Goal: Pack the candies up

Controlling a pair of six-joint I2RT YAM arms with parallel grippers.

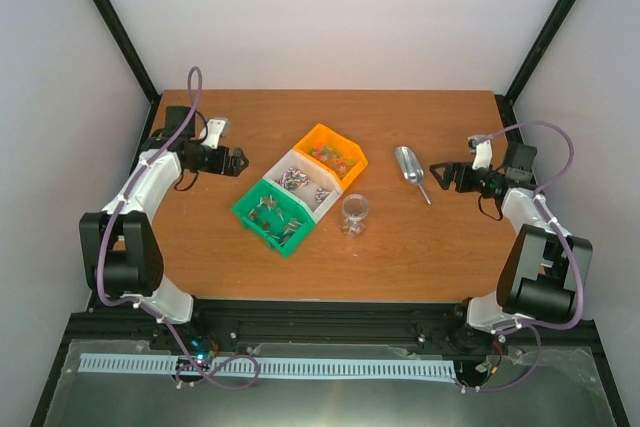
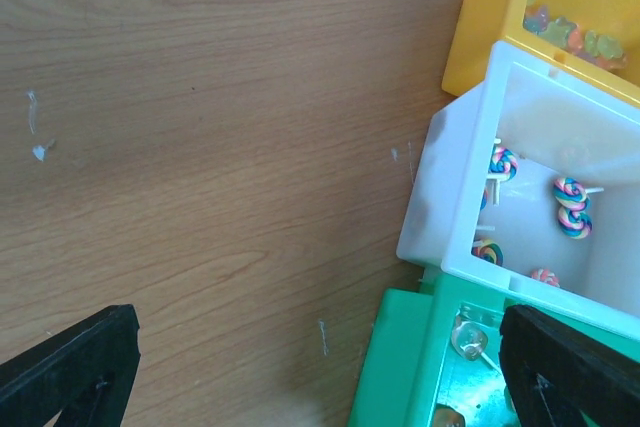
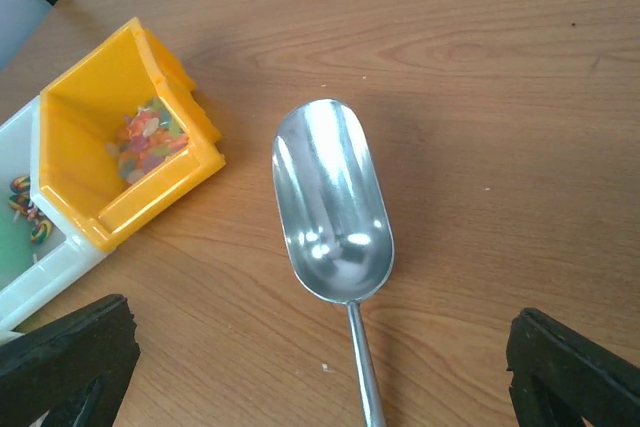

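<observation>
Bins (image 1: pixel 278 165) run diagonally across the table's (image 1: pixel 200 237) middle, jar (image 1: pixel 354 213) just beside them, scoop (image 1: pixel 409 167) close before the right tool (image 1: pixel 437 175); left side and near edge open.

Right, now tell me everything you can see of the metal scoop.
The scoop is shiny silver metal: a long, rounded bowl that narrows into a thin rod handle. It lies flat on the wooden table, with the open side up and nothing in the bowl. The handle points back toward the right arm. It sits to the right of the orange bin, apart from it. The right end effector is open, with a finger wide on either side of the handle, and does not touch it.
</observation>
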